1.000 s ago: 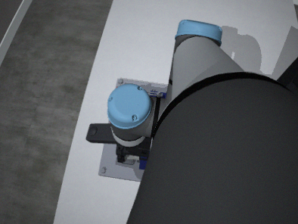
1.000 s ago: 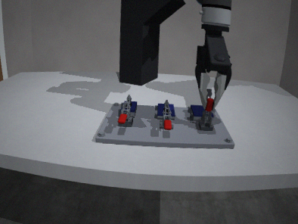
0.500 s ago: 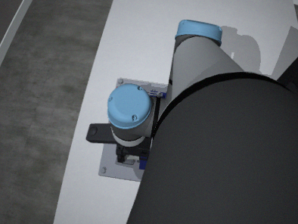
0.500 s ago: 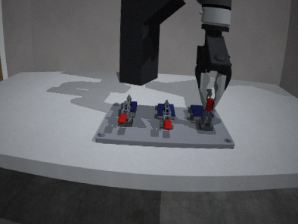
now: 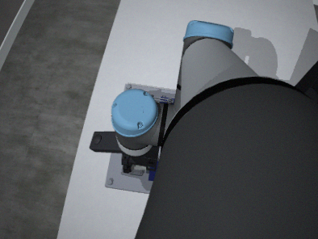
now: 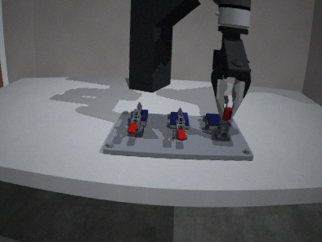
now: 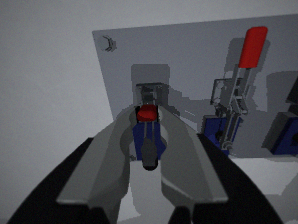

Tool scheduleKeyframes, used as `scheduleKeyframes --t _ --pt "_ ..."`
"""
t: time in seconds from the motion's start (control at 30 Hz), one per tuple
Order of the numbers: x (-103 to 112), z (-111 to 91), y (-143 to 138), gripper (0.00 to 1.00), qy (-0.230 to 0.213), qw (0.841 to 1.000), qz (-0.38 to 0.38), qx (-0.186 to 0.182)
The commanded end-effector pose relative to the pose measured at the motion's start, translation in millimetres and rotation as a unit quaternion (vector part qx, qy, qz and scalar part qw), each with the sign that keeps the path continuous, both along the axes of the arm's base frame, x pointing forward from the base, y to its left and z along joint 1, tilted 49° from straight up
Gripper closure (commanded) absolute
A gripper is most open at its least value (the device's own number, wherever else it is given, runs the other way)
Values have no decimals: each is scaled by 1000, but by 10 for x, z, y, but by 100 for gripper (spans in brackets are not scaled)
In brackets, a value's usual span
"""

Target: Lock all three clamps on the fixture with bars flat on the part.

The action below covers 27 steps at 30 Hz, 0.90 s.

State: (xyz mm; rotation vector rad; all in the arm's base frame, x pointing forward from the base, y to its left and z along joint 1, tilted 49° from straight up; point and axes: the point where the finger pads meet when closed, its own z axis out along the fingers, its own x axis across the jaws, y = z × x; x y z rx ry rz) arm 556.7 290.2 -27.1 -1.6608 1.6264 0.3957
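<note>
My gripper (image 6: 230, 107) is clenched on the red handle (image 6: 227, 112) of the right-hand clamp (image 6: 221, 130), which stands upright on the gray plate (image 6: 122, 147); the other 2 handles lie low.

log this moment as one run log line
gripper: shut on right clamp handle | handle: upright | left handle, middle handle: down

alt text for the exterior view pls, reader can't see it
A robot gripper is closed on the upright red handle of the right-hand clamp on a grey fixture plate. The left clamp and middle clamp have their red handles lying low toward the camera. The plate sits on a white table.
</note>
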Motion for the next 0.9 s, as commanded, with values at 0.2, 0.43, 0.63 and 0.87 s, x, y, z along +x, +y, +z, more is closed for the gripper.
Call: scheduleKeyframes --t 0.2,0.43,0.63,0.87 --pt "26 8 -3 100 0 1000 0 0" --pt "101 23 -2 100 -1 1000 0 -1" --pt "101 23 -2 100 -1 1000 0 -1" --pt "161 29 5 100 -1 1000 0 0"
